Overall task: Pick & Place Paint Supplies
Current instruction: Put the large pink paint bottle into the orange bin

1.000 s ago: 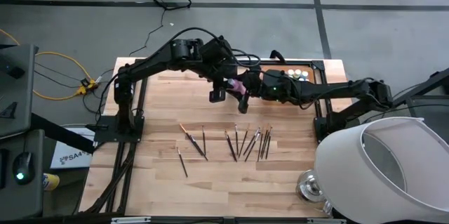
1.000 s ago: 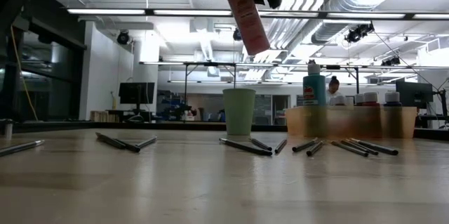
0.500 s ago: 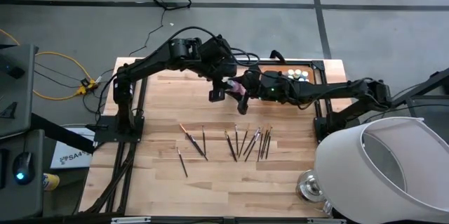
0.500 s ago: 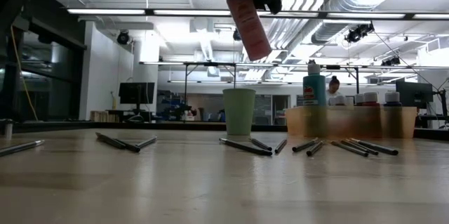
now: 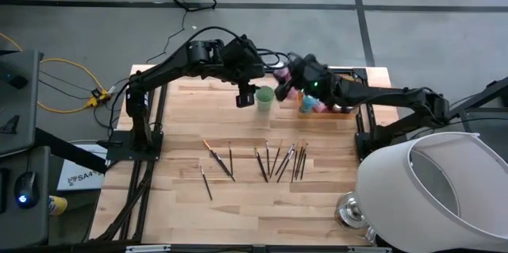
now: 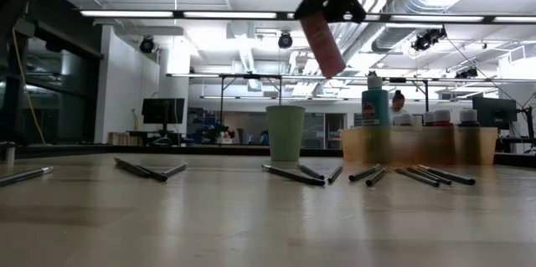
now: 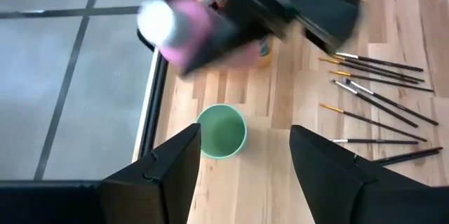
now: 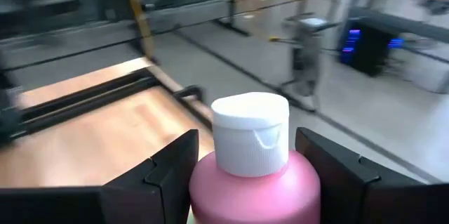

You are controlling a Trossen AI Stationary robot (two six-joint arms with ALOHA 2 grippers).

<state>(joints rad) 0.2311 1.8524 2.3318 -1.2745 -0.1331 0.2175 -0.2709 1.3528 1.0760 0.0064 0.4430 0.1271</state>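
A pink bottle (image 8: 254, 171) with a white flip cap is up in the air, clamped between the two fingers of the right end effector (image 5: 292, 77); from the low camera it hangs tilted (image 6: 322, 41) well above the counter (image 5: 238, 205), over its far side. The left end effector (image 7: 242, 157) hangs close by with its fingers spread and nothing between them, and straight below it stands the light green cup (image 5: 264, 98), upright on the wood. Just beyond the cup sits the flat orange tray (image 6: 402, 146), carrying a teal bottle (image 6: 376, 104) and several small pale-capped paint bottles (image 6: 467, 118); from above those show as a cluster of colours (image 5: 311, 105) partly hidden under the right arm. Nearer the front of the counter lie the thin dark brushes (image 5: 279, 160), scattered flat in a loose row, a tighter bunch toward the right and a few (image 5: 218, 160) more spread out to the left, all well apart from both end effectors. A person (image 6: 398, 104) shows far back in the room behind the tray.
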